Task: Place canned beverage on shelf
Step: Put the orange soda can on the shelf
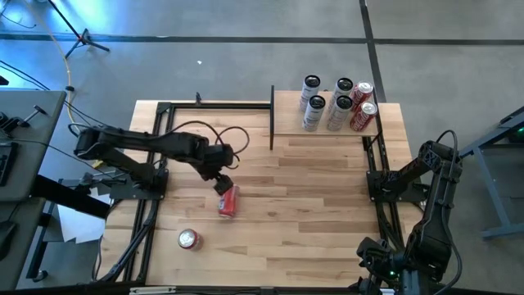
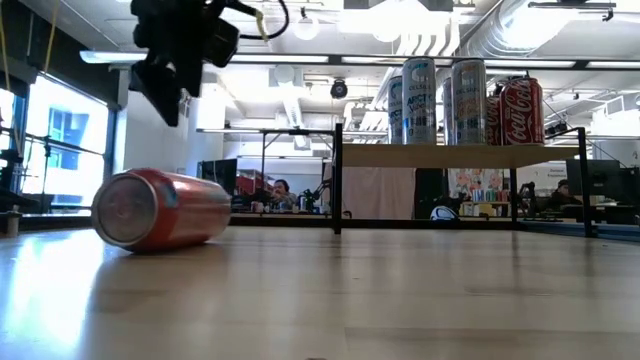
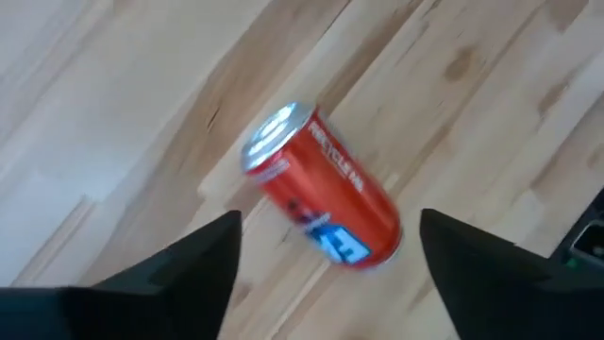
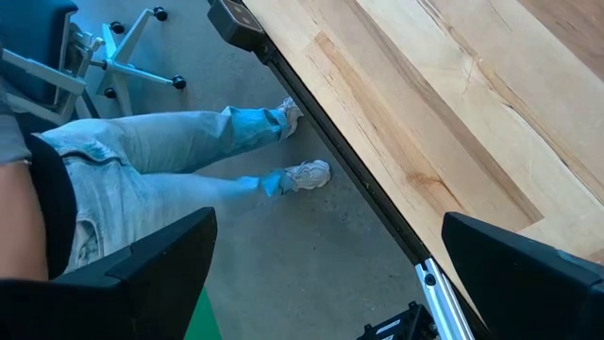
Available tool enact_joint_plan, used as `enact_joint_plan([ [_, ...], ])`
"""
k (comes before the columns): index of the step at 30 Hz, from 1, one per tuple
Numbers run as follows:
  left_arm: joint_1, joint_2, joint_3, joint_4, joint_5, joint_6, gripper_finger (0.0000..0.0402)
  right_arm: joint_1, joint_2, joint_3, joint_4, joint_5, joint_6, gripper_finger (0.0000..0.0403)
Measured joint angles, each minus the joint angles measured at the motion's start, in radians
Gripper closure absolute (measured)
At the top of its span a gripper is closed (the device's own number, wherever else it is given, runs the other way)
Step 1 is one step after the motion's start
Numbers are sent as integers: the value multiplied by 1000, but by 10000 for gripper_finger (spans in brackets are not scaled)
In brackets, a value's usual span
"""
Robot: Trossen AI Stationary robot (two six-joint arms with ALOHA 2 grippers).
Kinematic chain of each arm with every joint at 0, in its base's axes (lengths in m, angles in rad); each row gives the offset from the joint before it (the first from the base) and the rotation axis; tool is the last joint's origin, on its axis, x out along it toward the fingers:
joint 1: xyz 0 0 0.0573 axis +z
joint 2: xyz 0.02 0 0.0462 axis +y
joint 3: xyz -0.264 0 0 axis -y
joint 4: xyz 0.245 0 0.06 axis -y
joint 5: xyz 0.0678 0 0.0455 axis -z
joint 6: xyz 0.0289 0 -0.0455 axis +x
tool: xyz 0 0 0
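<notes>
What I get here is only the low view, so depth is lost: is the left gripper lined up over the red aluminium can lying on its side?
Observer: Nearly. From above, the left gripper hangs over the shelf-side end of the red aluminium can lying on its side, fingers open and not touching it.
Operator: Any other can off the shelf?
Observer: Yes, a second red can stands upright farther from the shelf, outside your view.
Operator: Room on the shelf?
Observer: The small light-wood shelf with black posts is bare at its left end; six cans crowd the rest.
</notes>
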Motion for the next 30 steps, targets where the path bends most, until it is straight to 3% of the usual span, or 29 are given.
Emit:
enact_joint_plan([
  [8, -69, 93, 1, 110, -24, -121, 48, 0, 0, 0, 0, 0, 0, 4],
  [30, -96, 370, 1, 411, 59, -191, 46, 0, 0, 0, 0, 0, 0, 4],
])
